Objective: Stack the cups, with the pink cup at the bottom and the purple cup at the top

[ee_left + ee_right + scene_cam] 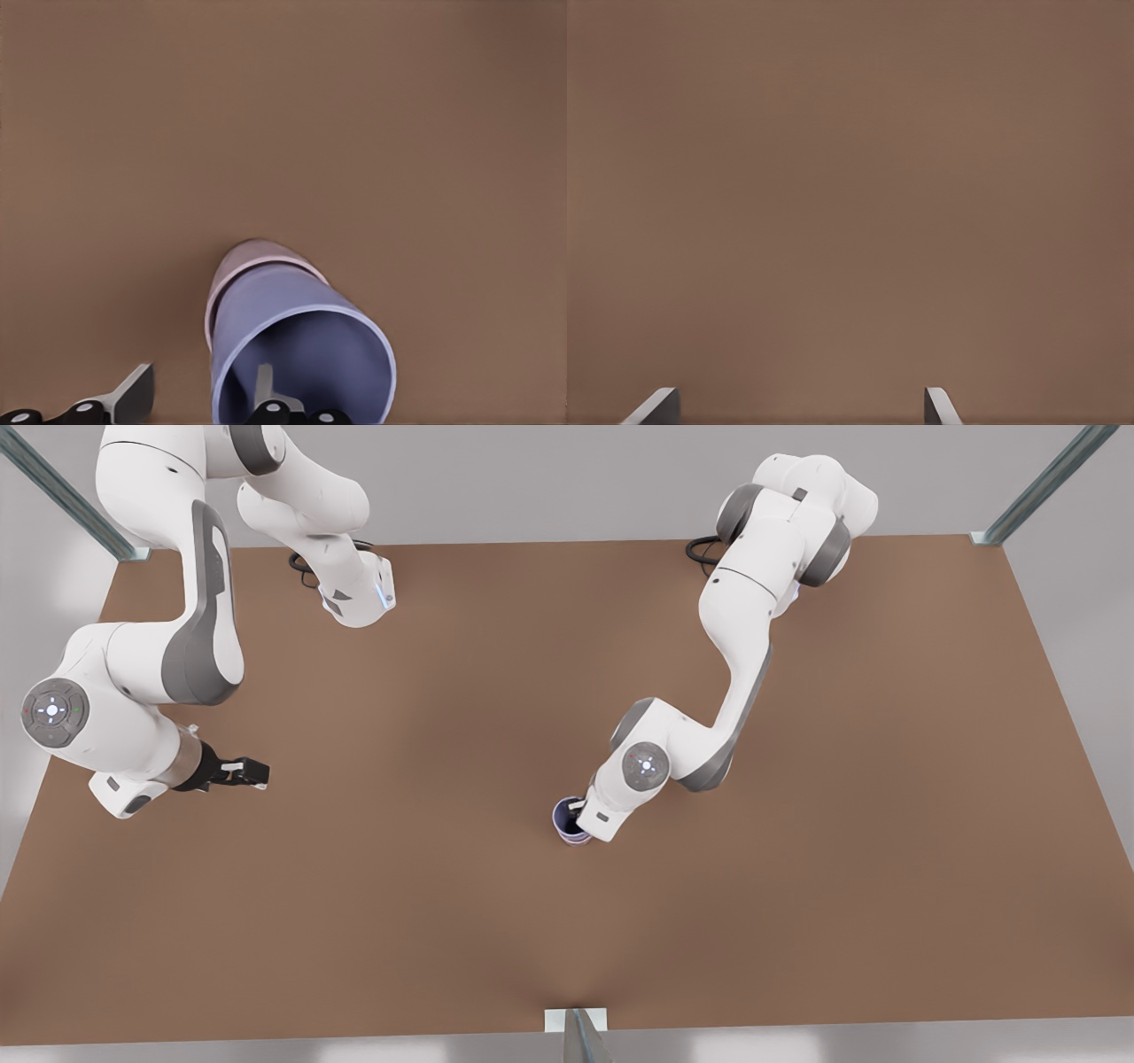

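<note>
The purple cup [301,354] sits nested inside the pink cup [241,262], whose rim and side show just beyond it. The stack [567,821] stands on the brown table [567,921] near the middle. My left gripper [204,379] is at the stack, open, with one finger [133,394] outside the wall and the other finger [264,382] inside the purple cup; neither finger presses the wall. In the front view this is the gripper [578,811] of the arm on the right. My right gripper [257,772] waits at the front view's left, open over bare table, fingertips [656,405] wide apart.
Metal frame posts stand at the table's far corners [1019,509] and at the middle of its near edge [580,1036]. The two arm bases sit along the far edge. Bare brown surface surrounds the stack on all sides.
</note>
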You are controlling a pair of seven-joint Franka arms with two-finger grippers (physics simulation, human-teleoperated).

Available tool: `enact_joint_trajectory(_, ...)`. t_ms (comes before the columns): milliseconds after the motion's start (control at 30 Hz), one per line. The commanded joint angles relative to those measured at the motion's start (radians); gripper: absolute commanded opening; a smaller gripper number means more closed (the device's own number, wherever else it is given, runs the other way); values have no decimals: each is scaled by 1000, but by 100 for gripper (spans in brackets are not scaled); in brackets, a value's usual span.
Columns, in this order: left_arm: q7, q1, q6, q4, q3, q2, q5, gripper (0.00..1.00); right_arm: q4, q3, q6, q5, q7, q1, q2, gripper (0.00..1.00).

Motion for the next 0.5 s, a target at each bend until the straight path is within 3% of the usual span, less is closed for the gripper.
enact_joint_trajectory(0,0,0,0,0,0,0,-1,72,0,-1,0,0,0,0,0,100)
enact_joint_trajectory(33,0,0,0,0,0,-1,-1,79,0,-1,0,0,0,0,1,100)
enact_joint_trajectory(67,2,0,0,0,0,0,-1,95,0,-1,0,0,0,0,0,100)
enact_joint_trajectory(100,2,0,0,0,0,-1,-1,100,0,0,0,0,0,0,0,100)
enact_joint_trajectory(467,-5,0,-2,2,0,-3,-2,100,0,-1,0,0,-2,-1,0,100)
